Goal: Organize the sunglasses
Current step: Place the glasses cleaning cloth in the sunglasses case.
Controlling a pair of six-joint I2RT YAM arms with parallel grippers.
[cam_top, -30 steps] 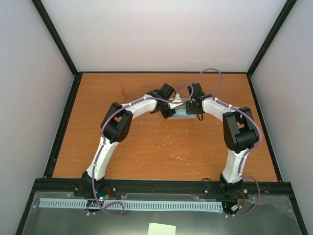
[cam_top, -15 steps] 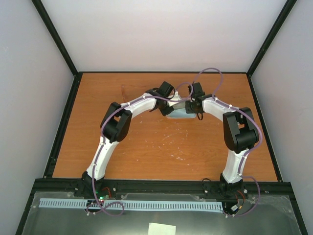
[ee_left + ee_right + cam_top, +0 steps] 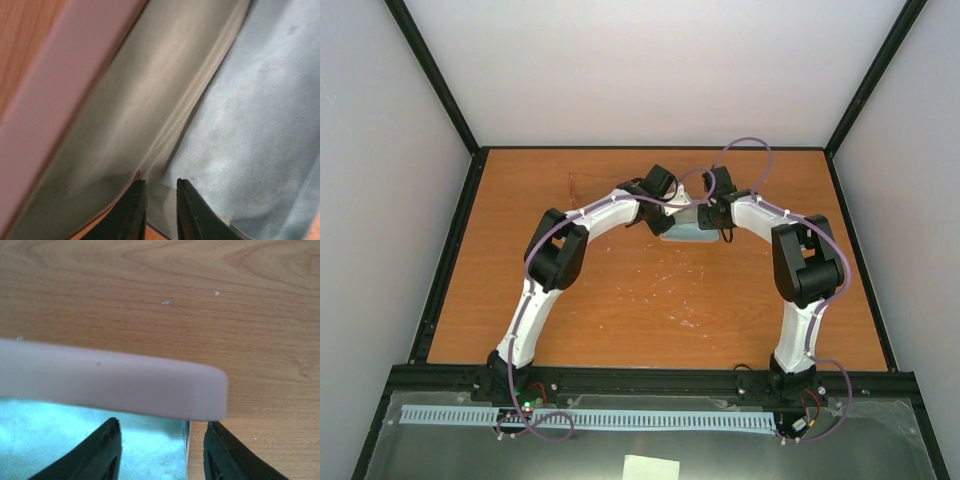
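Tabletop (image 3: 620,320) of orange wood between pale walls (image 3: 650,70), left arm (image 3: 590,215) and right arm (image 3: 765,215) arching inward to the pink case (image 3: 115,385), left gripper (image 3: 159,186) barely parted, right gripper (image 3: 161,425) wider, sunglasses (image 3: 582,186) lying apart on the far left.

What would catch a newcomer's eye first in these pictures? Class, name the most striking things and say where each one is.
The white left arm and right arm arch inward so the left claw and right claw meet at the far middle of the orange wooden table. Up close, a pink case crosses both wrist views, a blue-grey cloth against its pale lining.
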